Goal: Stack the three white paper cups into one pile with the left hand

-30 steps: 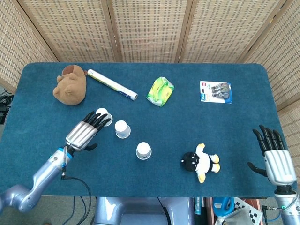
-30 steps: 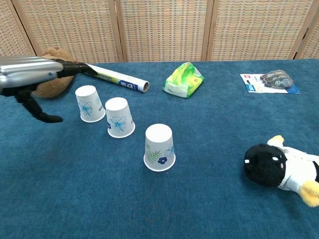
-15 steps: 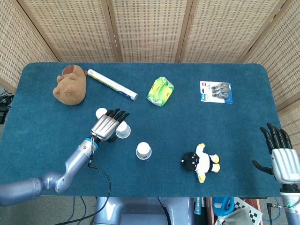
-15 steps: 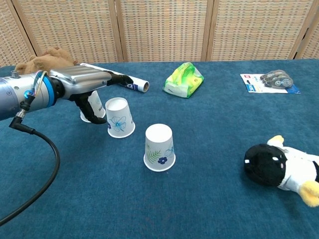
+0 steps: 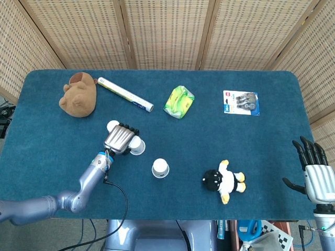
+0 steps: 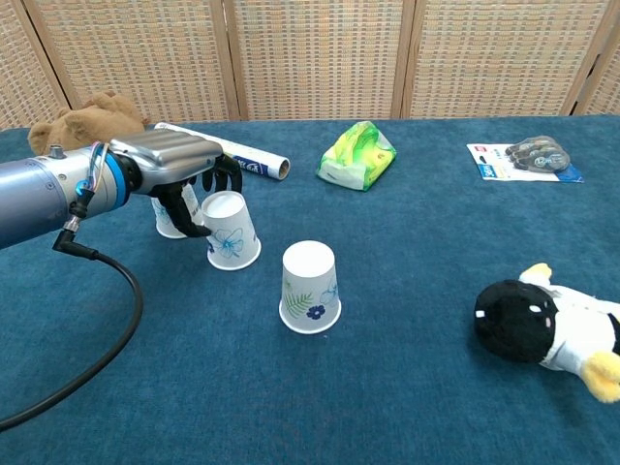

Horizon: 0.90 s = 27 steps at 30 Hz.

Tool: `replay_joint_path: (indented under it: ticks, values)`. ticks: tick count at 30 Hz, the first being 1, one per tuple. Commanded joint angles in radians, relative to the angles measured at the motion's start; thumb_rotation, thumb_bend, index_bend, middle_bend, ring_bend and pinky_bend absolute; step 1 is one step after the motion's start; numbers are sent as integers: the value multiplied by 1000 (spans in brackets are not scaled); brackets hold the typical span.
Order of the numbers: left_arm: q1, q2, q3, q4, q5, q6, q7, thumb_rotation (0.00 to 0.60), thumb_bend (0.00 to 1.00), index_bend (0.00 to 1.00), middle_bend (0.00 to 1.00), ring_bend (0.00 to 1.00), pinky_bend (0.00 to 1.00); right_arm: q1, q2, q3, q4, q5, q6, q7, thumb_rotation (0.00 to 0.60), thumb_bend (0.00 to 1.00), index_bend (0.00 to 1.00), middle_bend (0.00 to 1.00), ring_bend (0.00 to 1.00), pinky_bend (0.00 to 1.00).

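Note:
Three white paper cups stand upside down in a slanting row on the blue table (image 5: 220, 141). The far-left cup (image 5: 112, 126) (image 6: 167, 220) is partly hidden behind my left hand (image 5: 121, 139) (image 6: 184, 167). That hand closes around the middle cup (image 5: 138, 147) (image 6: 233, 232), thumb on its left side and fingers curled over its back. The third cup (image 5: 160, 168) (image 6: 310, 287) stands alone, nearer the front. My right hand (image 5: 314, 177) hangs off the table's right front corner, fingers spread and holding nothing; the chest view does not show it.
A brown plush (image 5: 79, 95) (image 6: 82, 114) and a white tube (image 5: 125, 94) (image 6: 247, 160) lie behind the cups. A green packet (image 5: 179, 101) (image 6: 360, 155) and a blister pack (image 5: 241, 102) (image 6: 523, 160) sit further back. A penguin plush (image 5: 225, 181) (image 6: 542, 329) lies front right.
My left hand moved right from beside the far-left cup to the middle cup and curled its fingers around it. My right hand stayed nearly still in the head view.

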Motion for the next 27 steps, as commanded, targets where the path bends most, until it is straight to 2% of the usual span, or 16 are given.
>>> replay_joint_path:
  ticks: [1, 9, 12, 16, 20, 24, 27]
  values:
    - [-2, 0, 4, 2, -5, 3, -7, 600, 272, 388, 430, 343, 313, -1, 0, 0, 1, -2, 2, 3, 600, 0, 0, 0, 0, 0]
    - [1, 51, -15, -57, 6, 35, -45, 600, 272, 395, 430, 343, 313, -2, 0, -1, 2, -4, 3, 6, 600, 0, 0, 0, 0, 0]
    - [13, 130, -58, -148, 18, 79, -76, 600, 272, 398, 430, 343, 313, 0, -2, -2, 0, -8, 2, 2, 600, 0, 0, 0, 0, 0]
    - [28, 222, -77, -233, 3, 113, -68, 600, 271, 399, 429, 343, 313, -1, -4, -4, -3, -10, 4, -2, 600, 0, 0, 0, 0, 0]
    - [47, 324, -88, -317, -72, 123, -57, 600, 272, 399, 426, 343, 313, -1, -4, -7, -9, -18, 6, -6, 600, 0, 0, 0, 0, 0]
    - [61, 364, -81, -326, -101, 126, -77, 600, 272, 399, 426, 343, 313, -2, -4, -7, -13, -21, 11, -9, 600, 0, 0, 0, 0, 0]
    - [67, 367, -68, -289, -112, 106, -114, 600, 272, 402, 426, 343, 313, -2, -5, -8, -13, -22, 9, -13, 600, 0, 0, 0, 0, 0]
